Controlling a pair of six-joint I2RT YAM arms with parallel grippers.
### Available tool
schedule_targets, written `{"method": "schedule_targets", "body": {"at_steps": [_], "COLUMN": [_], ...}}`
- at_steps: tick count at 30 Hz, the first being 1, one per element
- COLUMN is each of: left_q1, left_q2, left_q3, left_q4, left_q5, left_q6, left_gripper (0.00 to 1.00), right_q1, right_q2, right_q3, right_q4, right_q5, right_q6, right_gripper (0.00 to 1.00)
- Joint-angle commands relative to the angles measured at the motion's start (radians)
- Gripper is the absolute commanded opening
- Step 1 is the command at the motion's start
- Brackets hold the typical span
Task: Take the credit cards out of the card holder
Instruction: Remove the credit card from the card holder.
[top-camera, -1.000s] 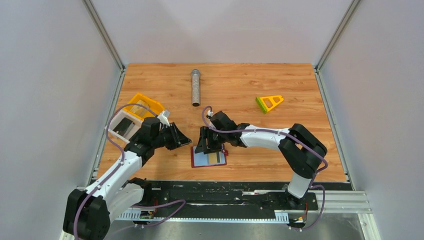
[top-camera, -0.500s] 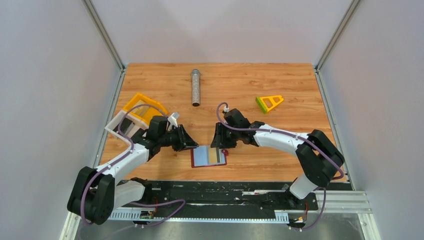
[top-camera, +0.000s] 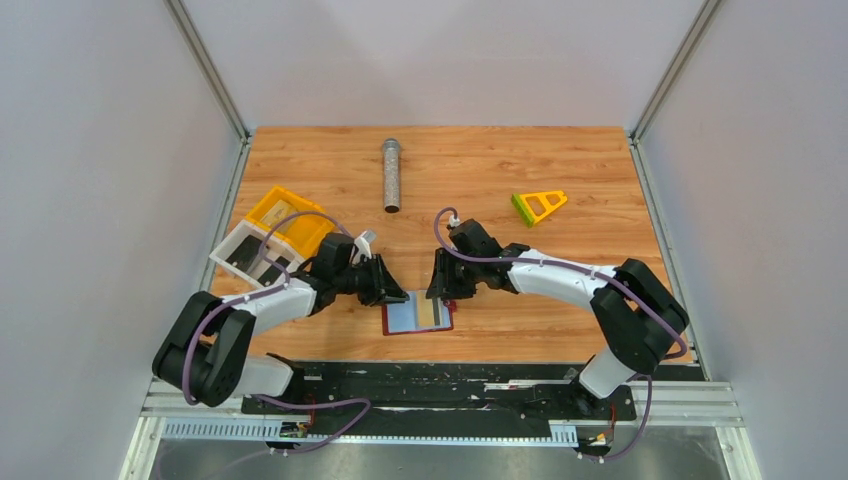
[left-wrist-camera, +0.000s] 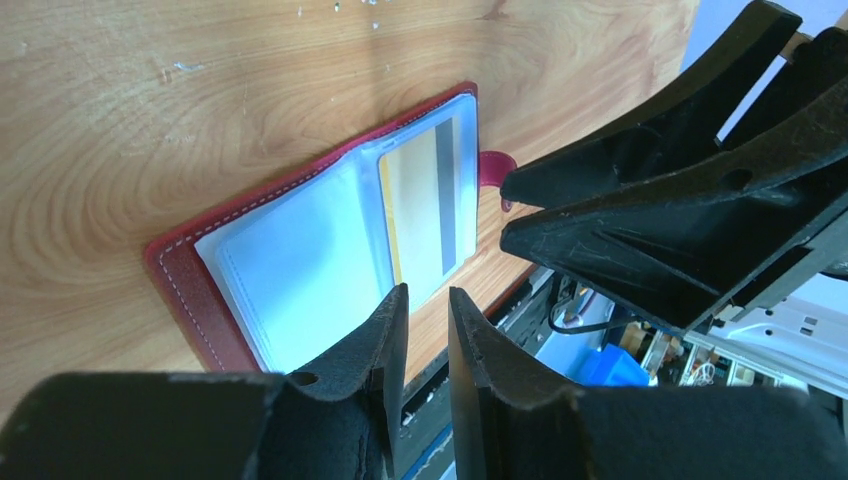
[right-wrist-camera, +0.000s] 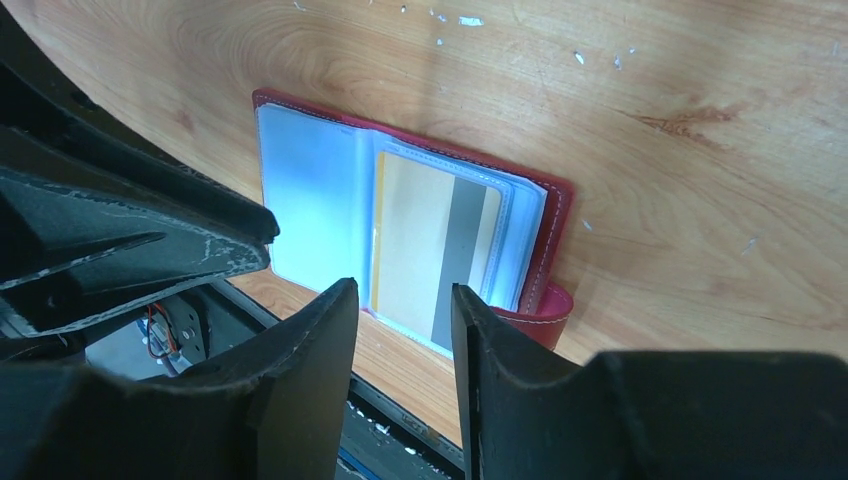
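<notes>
The dark-red card holder (top-camera: 403, 316) lies open and flat near the table's front edge, its blue-grey pockets facing up. One of the credit cards, tan-gold with a grey stripe (top-camera: 432, 314), sits in the right-hand pocket (left-wrist-camera: 420, 215) (right-wrist-camera: 425, 250). No other card shows. My left gripper (top-camera: 395, 292) hovers at the holder's upper left corner, jaws a narrow gap apart and empty (left-wrist-camera: 428, 300). My right gripper (top-camera: 441, 289) hangs over the upper right corner by the snap tab (right-wrist-camera: 545, 320), jaws open and empty (right-wrist-camera: 405, 295).
A yellow tray (top-camera: 285, 212) and a white tray (top-camera: 243, 255) stand at the left behind my left arm. A metal cylinder (top-camera: 391, 175) lies at the back centre, a yellow-green triangular piece (top-camera: 538, 205) at the back right. The black base rail (top-camera: 450, 375) runs just below the holder.
My left gripper has moved right, up to the holder's left corner. My right gripper has drawn back off the holder to its right corner, and its jaws have narrowed.
</notes>
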Motion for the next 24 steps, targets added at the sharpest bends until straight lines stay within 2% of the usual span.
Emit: {"method": "schedule_targets", "body": {"at_steps": [1,15,24], "left_q1": [-0.013,-0.034,-0.046], "left_q2": [0.045,0.228,0.276], "left_q3": [0.020,0.003,-0.030], "left_q4": [0.099,0.239,0.340], "left_q5": [0.001,-0.001,0.011], "left_q6": [-0.013,-0.019,-0.051], "left_gripper": [0.29,0.29,0.30], "right_q1": [-0.004,-0.004,-0.004], "right_q2": [0.015,0.058,0.065], "right_q3": [-0.005,-0.030,-0.063], "right_q4": [0.034,0.059,0.079], "right_q5": [-0.001,-0.006,-0.012], "right_q6": [-0.012,0.003,0.015], "right_gripper": [0.40,0.38,0.30]}}
